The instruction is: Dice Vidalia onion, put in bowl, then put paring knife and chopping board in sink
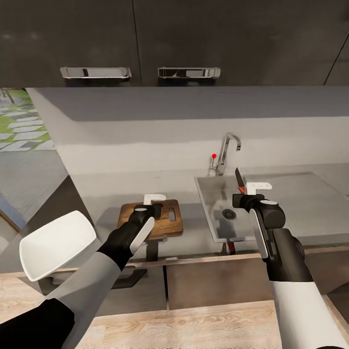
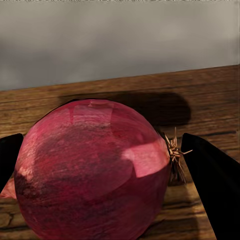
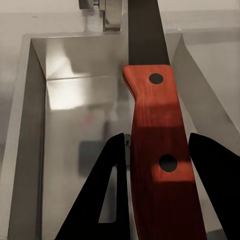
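- Two grippers are at work: the left gripper (image 1: 151, 209) is over the chopping board (image 1: 167, 227), and the right gripper (image 1: 244, 198) is above the sink (image 1: 207, 203), near its front right part.
- One onion (image 2: 92, 172) lies between the left fingers (image 2: 212, 182) in the left wrist view; it is dark red, round, with its dry root tuft turned to one finger. The fingers stand on either side of it, wide enough to take it, but whether they press on it I cannot tell.
- One chopping board lies under the onion, its wood grain showing all round it; the board sits on the countertop (image 1: 106, 194) just left of the sink, its slot-shaped hole at the end nearer the sink.
- One paring knife (image 1: 239, 181) is clamped in the right gripper by its reddish handle (image 3: 157, 150), two dark rivets showing; the dark blade points up and away toward the tap (image 1: 228, 150).
- Below the knife, the sink basin is grey and bare apart from one round drain (image 1: 229, 214); its walls rise close on both sides of the handle in the right wrist view.
- One tap with one red knob (image 1: 214, 156) stands at the sink's back edge.
- One white bowl (image 1: 55, 245) stands well left of the sink, past the board, at the countertop's front left corner, tilted and partly over the edge.
- Open grey countertop runs behind the board toward the wall, and the flat drainboard (image 1: 310, 198) extends right of the sink.
- Two chrome handles (image 1: 96, 72) are on the dark upper cabinets above the sink.
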Controlling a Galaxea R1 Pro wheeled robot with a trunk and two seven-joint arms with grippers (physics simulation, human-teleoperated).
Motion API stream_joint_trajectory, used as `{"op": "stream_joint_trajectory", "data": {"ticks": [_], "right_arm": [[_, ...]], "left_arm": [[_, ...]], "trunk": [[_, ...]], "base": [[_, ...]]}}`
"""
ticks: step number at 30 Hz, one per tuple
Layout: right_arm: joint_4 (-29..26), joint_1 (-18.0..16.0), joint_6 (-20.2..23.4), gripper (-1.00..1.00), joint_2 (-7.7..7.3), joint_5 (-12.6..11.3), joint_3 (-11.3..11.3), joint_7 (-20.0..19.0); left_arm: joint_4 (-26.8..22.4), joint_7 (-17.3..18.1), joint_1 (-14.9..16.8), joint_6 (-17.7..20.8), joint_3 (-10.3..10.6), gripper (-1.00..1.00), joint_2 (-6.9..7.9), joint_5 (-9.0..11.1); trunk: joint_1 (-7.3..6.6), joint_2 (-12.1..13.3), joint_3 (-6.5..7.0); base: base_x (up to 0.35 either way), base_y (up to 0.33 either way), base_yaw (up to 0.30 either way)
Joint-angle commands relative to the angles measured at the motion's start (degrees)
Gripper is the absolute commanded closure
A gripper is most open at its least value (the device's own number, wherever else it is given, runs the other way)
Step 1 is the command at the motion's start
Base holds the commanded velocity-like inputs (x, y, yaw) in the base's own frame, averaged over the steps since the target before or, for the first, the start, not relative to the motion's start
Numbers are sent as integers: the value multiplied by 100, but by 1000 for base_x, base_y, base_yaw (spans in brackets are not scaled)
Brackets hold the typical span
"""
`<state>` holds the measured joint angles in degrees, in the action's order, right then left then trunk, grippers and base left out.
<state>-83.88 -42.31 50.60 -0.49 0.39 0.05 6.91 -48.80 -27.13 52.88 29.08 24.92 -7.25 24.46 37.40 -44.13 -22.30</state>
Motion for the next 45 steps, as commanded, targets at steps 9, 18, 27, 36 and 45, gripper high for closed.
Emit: {"op": "stream_joint_trajectory", "data": {"ticks": [9, 18, 27, 36, 45], "right_arm": [[-5, -5, 29, 100, -4, 3, 4, 12], [-5, -5, 29, 100, -4, 1, 4, 12], [-5, -5, 29, 100, -4, 3, 4, 12], [-5, -5, 29, 100, -3, 4, 4, 12], [-5, -5, 29, 100, -3, 4, 4, 12]], "left_arm": [[267, -56, 3, -16, 22, 100, 4, 164], [250, -56, 3, -16, 22, 100, 4, 164], [236, -56, 3, -16, 22, 100, 4, 164], [226, -56, 3, -16, 22, 100, 4, 164], [222, -56, 3, -16, 22, 100, 2, 164]], "trunk": [[2, -5, -25], [2, -5, 55], [2, -5, 136], [2, -5, 157], [2, -5, 207]], "base": [[0, 0, 0], [0, 0, 0], [0, 0, 0], [0, 0, 0], [0, 0, 0]]}}
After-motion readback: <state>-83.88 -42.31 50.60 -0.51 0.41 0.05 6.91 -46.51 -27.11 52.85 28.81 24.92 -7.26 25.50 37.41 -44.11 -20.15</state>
